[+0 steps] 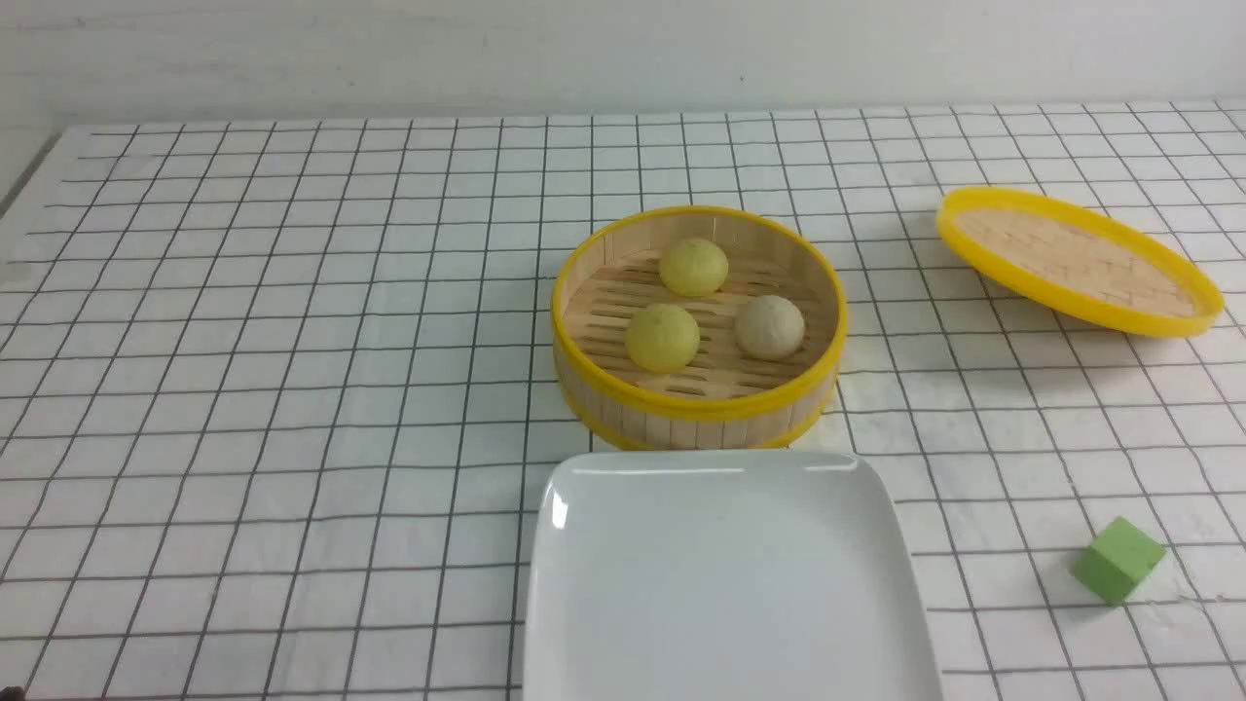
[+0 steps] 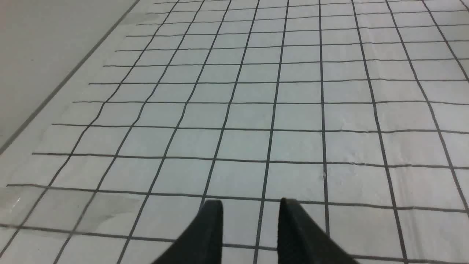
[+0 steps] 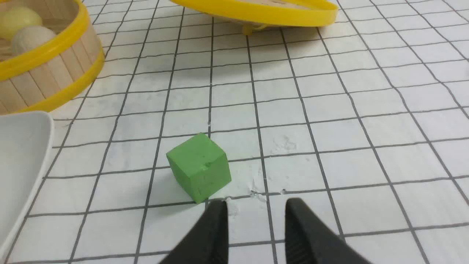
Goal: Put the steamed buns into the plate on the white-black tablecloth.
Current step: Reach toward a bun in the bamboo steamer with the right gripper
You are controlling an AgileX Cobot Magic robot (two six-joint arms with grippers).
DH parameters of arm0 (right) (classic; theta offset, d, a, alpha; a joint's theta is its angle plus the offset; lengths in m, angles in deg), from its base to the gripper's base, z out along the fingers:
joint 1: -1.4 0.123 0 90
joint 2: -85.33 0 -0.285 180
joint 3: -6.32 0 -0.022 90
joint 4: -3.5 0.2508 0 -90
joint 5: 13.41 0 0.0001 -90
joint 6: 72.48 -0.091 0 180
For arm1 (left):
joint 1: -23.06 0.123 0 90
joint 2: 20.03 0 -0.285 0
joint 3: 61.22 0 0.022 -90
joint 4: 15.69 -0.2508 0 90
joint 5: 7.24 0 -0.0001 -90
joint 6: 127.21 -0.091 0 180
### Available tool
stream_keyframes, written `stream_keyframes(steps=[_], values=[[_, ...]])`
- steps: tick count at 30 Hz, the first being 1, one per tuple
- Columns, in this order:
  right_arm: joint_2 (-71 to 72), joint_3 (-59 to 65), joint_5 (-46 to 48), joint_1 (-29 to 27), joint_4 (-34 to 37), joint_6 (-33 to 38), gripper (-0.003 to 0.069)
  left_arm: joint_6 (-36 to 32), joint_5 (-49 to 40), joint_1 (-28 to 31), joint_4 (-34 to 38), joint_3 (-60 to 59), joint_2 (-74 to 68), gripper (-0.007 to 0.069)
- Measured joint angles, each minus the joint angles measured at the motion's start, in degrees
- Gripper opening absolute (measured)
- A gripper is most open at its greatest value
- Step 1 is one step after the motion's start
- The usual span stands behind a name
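Observation:
Three steamed buns lie in the round yellow-rimmed steamer (image 1: 697, 397): a pale yellow one at the back (image 1: 693, 266), a pale yellow one at the front left (image 1: 662, 337) and a beige-grey one (image 1: 769, 326) on the right. The white plate (image 1: 725, 574) sits empty just in front of the steamer on the white-black tablecloth (image 1: 292, 389). Neither arm shows in the front view. My left gripper (image 2: 251, 203) hangs open over bare cloth. My right gripper (image 3: 256, 202) is open with nothing between its fingers, just short of a green cube (image 3: 199, 167); the plate's corner (image 3: 22, 154) and two buns (image 3: 25, 27) show at that view's edge.
The steamer's yellow-rimmed woven lid (image 1: 1076, 258) lies tilted at the back right. The green cube (image 1: 1117, 559) sits to the right of the plate near the front. The cloth's left edge (image 2: 66, 79) borders a grey surface.

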Motion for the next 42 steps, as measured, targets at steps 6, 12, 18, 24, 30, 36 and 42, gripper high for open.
stream_keyframes(steps=[6,12,18,24,30,36,42], values=[[0.0,0.0,0.0,0.0,0.0,0.0,0.024,0.0,0.0,0.0,0.0,0.0,0.0,0.0242],[0.0,0.0,0.0,0.0,0.0,0.0,0.024,0.0,0.0,0.0,0.0,0.0,0.0,0.0242],[0.0,0.0,0.0,0.0,0.0,0.0,0.024,0.0,0.0,0.0,0.0,0.0,0.0,0.0242],[0.0,0.0,0.0,0.0,0.0,0.0,0.024,0.0,0.0,0.0,0.0,0.0,0.0,0.0242],[0.0,0.0,0.0,0.0,-2.1,0.2,0.024,0.0,0.0,0.0,0.0,0.0,0.0,0.0242],[0.0,0.0,0.0,0.0,-2.7,0.2,0.024,0.0,0.0,0.0,0.0,0.0,0.0,0.0242],[0.0,0.0,0.0,0.0,1.8,-2.6,0.024,0.3,0.2,0.0,-0.4,0.0,0.0,0.0242]])
